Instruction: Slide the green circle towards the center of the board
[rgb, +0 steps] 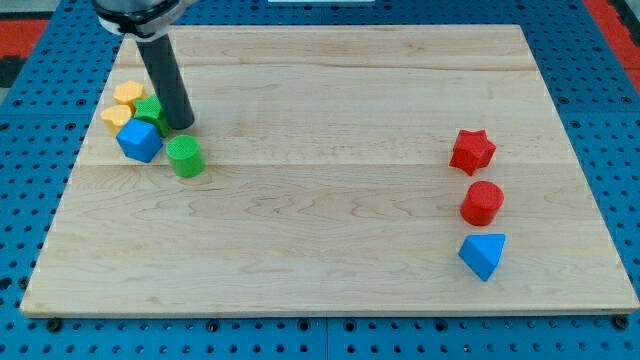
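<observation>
My tip (183, 127), a smooth dark rod without jaws, stands just behind the green circle (185, 157) on the left of the grained wooden table (330, 200).

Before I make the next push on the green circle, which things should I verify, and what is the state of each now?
1. My tip is beside the green circle: ok, just above it in the view.
2. Tip is on the far side from the board centre: not ok, the centre lies to the view's right.
3. Path to the centre is free: ok, bare wooden board.
4. Neighbours stay undisturbed: cannot tell; the blue cube, another green block and the yellow blocks sit close.
5. Red star, red cylinder and blue triangle are clear: ok, far right.
</observation>
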